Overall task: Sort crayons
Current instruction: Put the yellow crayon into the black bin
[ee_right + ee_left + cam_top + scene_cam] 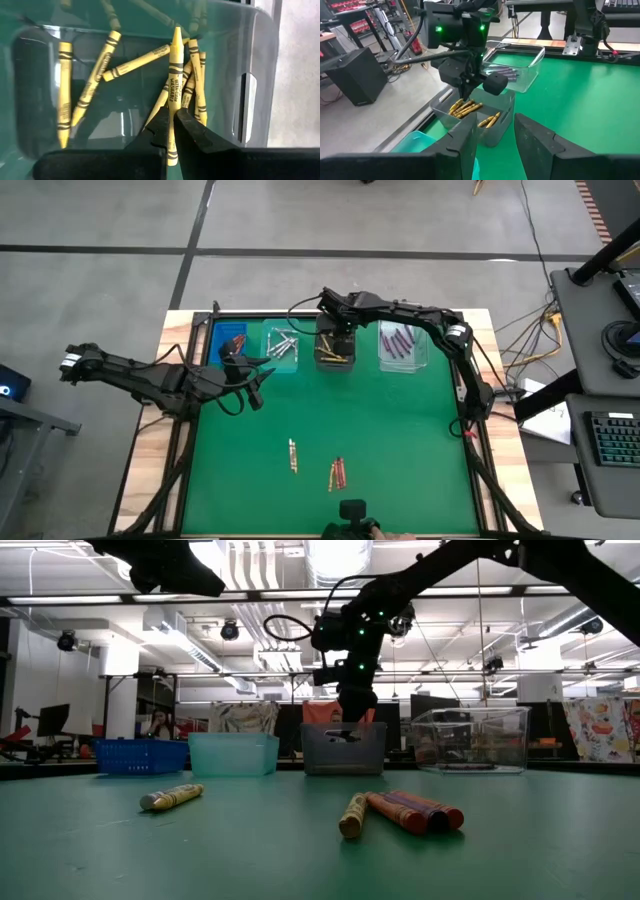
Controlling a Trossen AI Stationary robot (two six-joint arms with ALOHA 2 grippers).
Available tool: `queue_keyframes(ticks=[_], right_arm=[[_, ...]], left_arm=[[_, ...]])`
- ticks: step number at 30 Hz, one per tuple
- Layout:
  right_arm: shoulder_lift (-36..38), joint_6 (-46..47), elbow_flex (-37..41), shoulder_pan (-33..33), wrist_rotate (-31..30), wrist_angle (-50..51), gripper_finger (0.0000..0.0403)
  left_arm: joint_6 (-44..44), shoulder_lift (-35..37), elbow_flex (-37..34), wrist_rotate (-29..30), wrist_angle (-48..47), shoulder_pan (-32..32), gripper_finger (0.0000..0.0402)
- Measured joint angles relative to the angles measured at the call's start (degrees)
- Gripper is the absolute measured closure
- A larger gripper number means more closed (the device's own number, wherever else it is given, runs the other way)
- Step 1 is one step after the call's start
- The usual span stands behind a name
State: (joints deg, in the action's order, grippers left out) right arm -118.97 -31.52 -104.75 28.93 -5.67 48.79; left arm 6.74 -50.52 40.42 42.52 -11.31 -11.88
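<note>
The right gripper (pixel 171 131) hangs right over the grey bin (pixel 335 347). Its fingers are squeezed together on one gold crayon (pixel 174 75). The crayon sticks straight out past the fingertips, so its long side points down into the bin. Under it lie more gold crayons (pixel 466 107), already in a little pile. I think the next move is just to let go, and the crayon should drop in with its friends, because the bin is straight below.

The left gripper (pixel 254 380) waits off to the side, near the blue bin (pixel 226 340), with its fingers (pixel 465 142) apart and nothing in them.

More crayons still lie on the green counter (pixel 400 440), well in front of both grippers: a loose gold crayon (pixel 293 455) and a small bunch of crayons (pixel 338 473). The left gripper looks a bit nearer to them.
</note>
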Motion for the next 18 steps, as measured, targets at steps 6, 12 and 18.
queue_keyframes(ticks=[6,12,18], right_arm=[[-2.6,-0.1,-1.8,0.2,-0.5,0.4,0.0391],[-4.7,0.9,-3.1,1.1,-1.4,0.5,0.0391],[-4.9,1.6,-3.2,1.9,-2.1,0.1,0.0391]], left_arm=[[0.0,0.0,0.0,0.0,-0.5,0.0,0.0288],[-0.2,0.0,-0.1,0.0,-0.8,0.0,0.0288],[-0.2,0.0,-0.1,0.0,-0.8,0.0,0.0288]])
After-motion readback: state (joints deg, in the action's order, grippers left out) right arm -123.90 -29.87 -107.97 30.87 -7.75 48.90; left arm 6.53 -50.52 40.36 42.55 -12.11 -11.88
